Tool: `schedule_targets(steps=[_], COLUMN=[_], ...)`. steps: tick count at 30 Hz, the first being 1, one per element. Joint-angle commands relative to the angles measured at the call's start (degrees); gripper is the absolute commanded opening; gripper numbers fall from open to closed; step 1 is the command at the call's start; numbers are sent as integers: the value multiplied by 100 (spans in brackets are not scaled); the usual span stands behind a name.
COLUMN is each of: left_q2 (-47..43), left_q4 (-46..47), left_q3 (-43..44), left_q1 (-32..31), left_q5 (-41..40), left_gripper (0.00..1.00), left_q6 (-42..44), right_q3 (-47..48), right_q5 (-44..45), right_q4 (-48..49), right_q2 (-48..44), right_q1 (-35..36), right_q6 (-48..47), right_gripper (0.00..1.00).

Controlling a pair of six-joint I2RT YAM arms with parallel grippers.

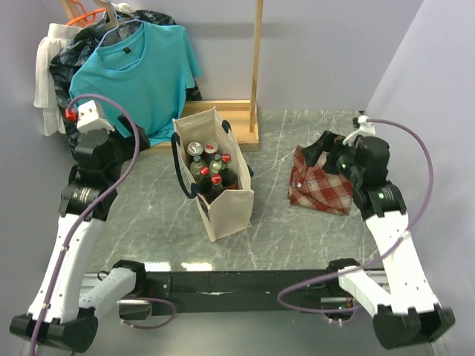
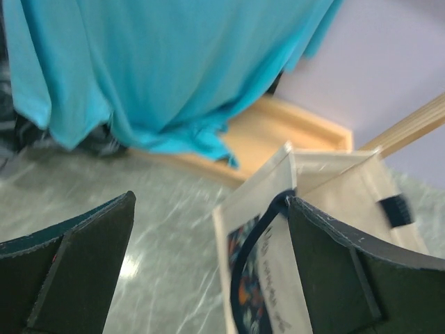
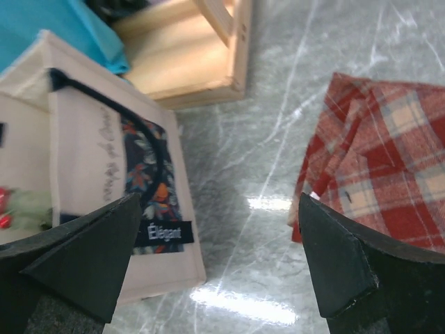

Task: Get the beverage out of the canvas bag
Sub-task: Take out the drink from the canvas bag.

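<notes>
The cream canvas bag (image 1: 223, 200) with navy handles stands upright at the table's middle. Several beverage bottles (image 1: 210, 169) with red caps stand inside it. My left gripper (image 1: 142, 141) hovers left of the bag and is open. In the left wrist view that gripper (image 2: 208, 278) frames the canvas bag's (image 2: 327, 188) near corner and its navy handle (image 2: 254, 257), with the right finger close to the corner. My right gripper (image 1: 324, 146) is open above the plaid bag. In the right wrist view this gripper (image 3: 215, 257) spans bare table between the canvas bag (image 3: 83, 153) and the plaid bag.
A red-and-white plaid cloth bag (image 1: 320, 184) lies right of centre, also seen as plaid cloth (image 3: 382, 167) in the right wrist view. A teal shirt (image 1: 141, 74) hangs on a wooden rack (image 1: 256, 67) behind the canvas bag. The rack's wooden base (image 3: 188, 49) sits close behind it.
</notes>
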Motion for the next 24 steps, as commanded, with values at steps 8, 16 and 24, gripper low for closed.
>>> schedule_targets(steps=[8, 16, 24], left_q2=[472, 68, -20], left_q4=[-1414, -1133, -774], left_q3=[426, 162, -92], left_q1=[-13, -13, -13], left_q5=[-283, 570, 1132], left_gripper=[96, 96, 96], left_q6=[-493, -240, -116], right_q3=[308, 1106, 2599], right_q5=[-721, -1009, -731], right_q4=[-291, -457, -720], right_q2=[-1165, -684, 826], right_q1=[26, 35, 948], right_q6=[-396, -536, -1081], right_gripper=[100, 100, 100])
